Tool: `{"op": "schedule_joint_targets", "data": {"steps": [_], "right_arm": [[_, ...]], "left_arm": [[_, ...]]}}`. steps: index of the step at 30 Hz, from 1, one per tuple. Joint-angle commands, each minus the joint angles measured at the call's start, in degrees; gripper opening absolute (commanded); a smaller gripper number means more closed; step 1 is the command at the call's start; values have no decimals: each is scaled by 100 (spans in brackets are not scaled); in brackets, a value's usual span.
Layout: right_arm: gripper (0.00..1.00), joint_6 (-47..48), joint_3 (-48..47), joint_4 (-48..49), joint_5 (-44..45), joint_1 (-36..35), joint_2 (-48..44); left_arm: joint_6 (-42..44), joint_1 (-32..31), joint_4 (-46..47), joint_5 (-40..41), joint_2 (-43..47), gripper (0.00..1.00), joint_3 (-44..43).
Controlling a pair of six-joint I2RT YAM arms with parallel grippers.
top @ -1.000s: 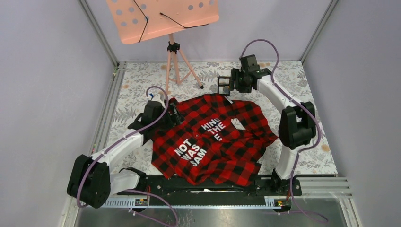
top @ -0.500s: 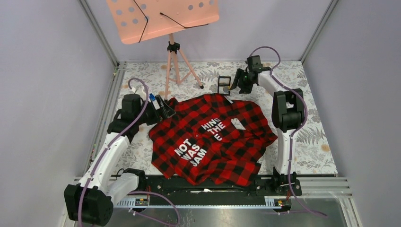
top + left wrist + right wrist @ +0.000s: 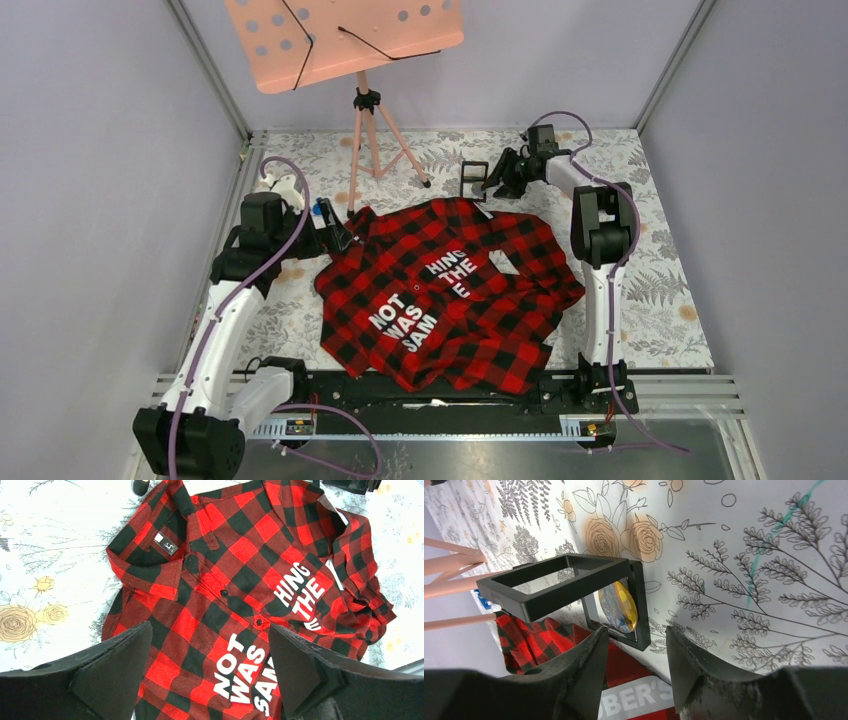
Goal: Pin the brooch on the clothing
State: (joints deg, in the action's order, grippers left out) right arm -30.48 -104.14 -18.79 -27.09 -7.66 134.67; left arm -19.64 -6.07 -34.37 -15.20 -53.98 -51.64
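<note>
left gripper (image 3: 209, 630): hovering over shirt (image 3: 450, 300) near the collar, jaws spread wide, gripping nothing
right gripper (image 3: 634, 636): pointing at black frame box (image 3: 549, 587), jaws apart, box corner showing between tips, not clamping
brooch (image 3: 618, 607): sitting inside the box, round disc
shirt: lying letters-up on floral table (image 3: 660, 300)

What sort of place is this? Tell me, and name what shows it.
Probably a robot lab cell: a left arm and right arm bolted to a rail, plain walls and metal posts boxing in the floral table, with a flannel shirt laid out.
</note>
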Motion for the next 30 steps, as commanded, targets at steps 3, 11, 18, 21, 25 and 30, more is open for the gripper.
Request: {"op": "schedule_joint_targets", "data": {"steps": [3,11,18,21,25,30], "right_arm": [[50,-256,-136,427,-323,-29,86],[45,-264,-314,315,-270,-28,273],[40,-247,-521,143,-244,-30,380],[39,-244,-610,89,-273,-26,428],[38,-240,-768,-23,-323,-33,516],[35,-247,-802,-44,-334,-26,534]], "left_arm": [[121,159,307,-42,140,94,101],[107,361,404,-236,185,94,287],[42,513,518,-392,153,94,355],[26,555,536,-439,141,95,374],[21,597,535,-455,149,95,374],[4,598,562,-520,168,95,400]]}}
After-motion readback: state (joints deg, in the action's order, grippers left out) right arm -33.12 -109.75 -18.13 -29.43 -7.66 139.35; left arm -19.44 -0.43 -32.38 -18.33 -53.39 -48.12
